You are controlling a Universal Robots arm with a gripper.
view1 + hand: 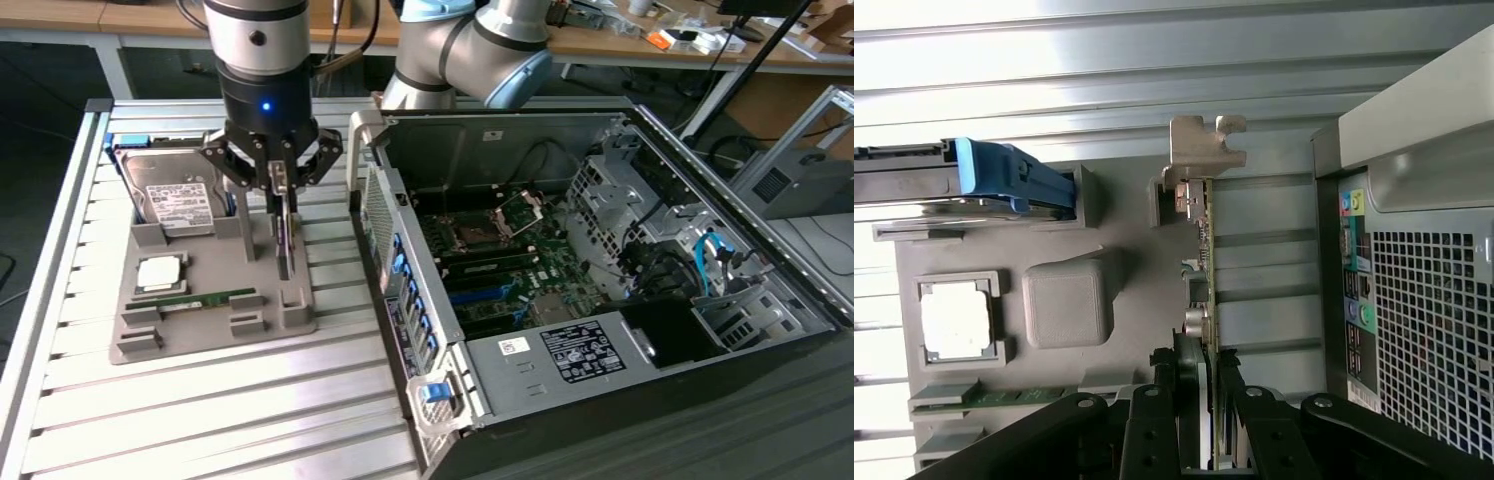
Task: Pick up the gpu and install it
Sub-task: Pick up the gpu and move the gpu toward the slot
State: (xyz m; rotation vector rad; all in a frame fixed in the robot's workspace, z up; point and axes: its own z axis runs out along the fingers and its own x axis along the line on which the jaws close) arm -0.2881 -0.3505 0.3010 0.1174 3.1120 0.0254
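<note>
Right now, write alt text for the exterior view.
The gripper is closed on the gpu, which stands on edge at a grey tray holding a hard drive. An open computer case sits to the exterior view's right.

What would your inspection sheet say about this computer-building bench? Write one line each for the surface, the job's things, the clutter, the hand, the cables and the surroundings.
Surface: ribbed metal table, carrying a grey parts tray beside an open computer case.
Job's things: graphics card, standing on edge at the tray.
Clutter: hard drive, processor chip and memory stick, all in the tray.
Hand: the hand is shut on the graphics card's upper edge.
Cables: blue cables inside the case.
Surroundings: desks with small items behind the table.
</note>
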